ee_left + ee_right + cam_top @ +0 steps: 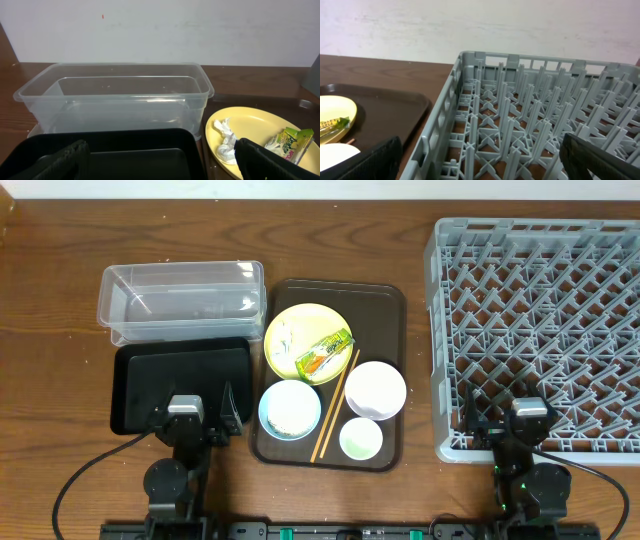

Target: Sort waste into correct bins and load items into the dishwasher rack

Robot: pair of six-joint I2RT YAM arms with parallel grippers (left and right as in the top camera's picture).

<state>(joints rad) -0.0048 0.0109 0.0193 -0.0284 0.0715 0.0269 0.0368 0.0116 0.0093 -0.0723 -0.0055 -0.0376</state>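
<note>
On the brown tray (385, 305) sit a yellow plate (300, 325) carrying the green-and-yellow wrapper (325, 352) and white tissue (226, 142), a white bowl (375, 388), a light blue bowl (290, 408), a pale green cup (360, 440) and two chopsticks (335, 405). The clear bin (180, 302) stands behind the black bin (180, 380). The grey dishwasher rack (540, 330) fills the right side. My left gripper (192, 408) hangs open over the black bin's near edge, holding nothing. My right gripper (515, 408) is open over the rack's near edge, also holding nothing.
Bare wooden table (60, 330) lies left of the bins and behind the tray. A narrow strip of table separates the tray from the rack. A white wall (160, 30) rises behind the table.
</note>
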